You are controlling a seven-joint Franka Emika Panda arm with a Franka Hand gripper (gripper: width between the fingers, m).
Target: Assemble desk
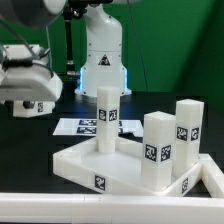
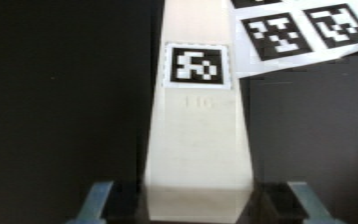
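Landmark = desk top (image 1: 85, 165), a wide white plastic rimmed tray w/ a small black-and-white square tag on its near rim. It lies on the black tabletop (image 1: 30, 135), front and centre in the exterior view.

Big glossy white robot arm (image 1: 103, 50) rises behind the desk top; a blue-lit ring shows near its base.

Three white square block legs stand upright on the desk top. One tall leg (image 1: 107, 118) is toward the rear, tag at mid height. Two more, about equal in height, stand close together toward the exterior view's right end, each w/ a tag.

Marker board (image 1: 82, 126), a thin flat white sheet of printed tags, lies on the tabletop just behind the desk top.

Gripper: only wrist view shows the fingers clearly. Gripper (image 2: 195, 200) is closed partway round a white block leg (image 2: 197, 120), one dark finger (image 2: 101, 197) on each side, touching its faces, so grasping it. Which exterior-view leg this is: a fourth one, at the far left edge.

Labels: wrist view shows a black-and-white square tag on the held leg; faint embossed marks below it, not readable. No brand text. Wrist view also catches a marker board corner (image 2: 309, 30) beyond the leg.
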